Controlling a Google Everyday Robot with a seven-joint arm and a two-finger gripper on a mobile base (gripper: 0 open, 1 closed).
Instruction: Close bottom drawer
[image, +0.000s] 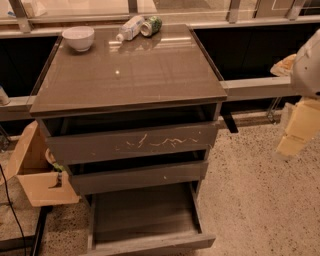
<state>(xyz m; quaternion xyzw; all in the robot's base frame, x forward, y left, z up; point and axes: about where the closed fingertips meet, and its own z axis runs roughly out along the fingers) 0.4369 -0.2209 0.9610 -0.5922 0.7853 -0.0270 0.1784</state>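
Observation:
The bottom drawer (145, 220) of the grey-brown cabinet is pulled far out, its wood-grain floor bare and its plain front panel (150, 245) at the lower edge of the camera view. The middle drawer front (137, 177) with a pale speck and the wide scratched front (132, 142) above it stand slightly out. My gripper (296, 131) hangs at the far right, pale and cream-coloured, above the floor and well to the right of the cabinet, not touching it.
The cabinet top (130, 75) carries a white bowl (79, 37), a plastic bottle (129, 28) and a green can (151, 25) at the back. An open cardboard box (35, 172) sits at the cabinet's left. Speckled floor (260, 210) spreads to the right. A railing (260, 87) runs behind.

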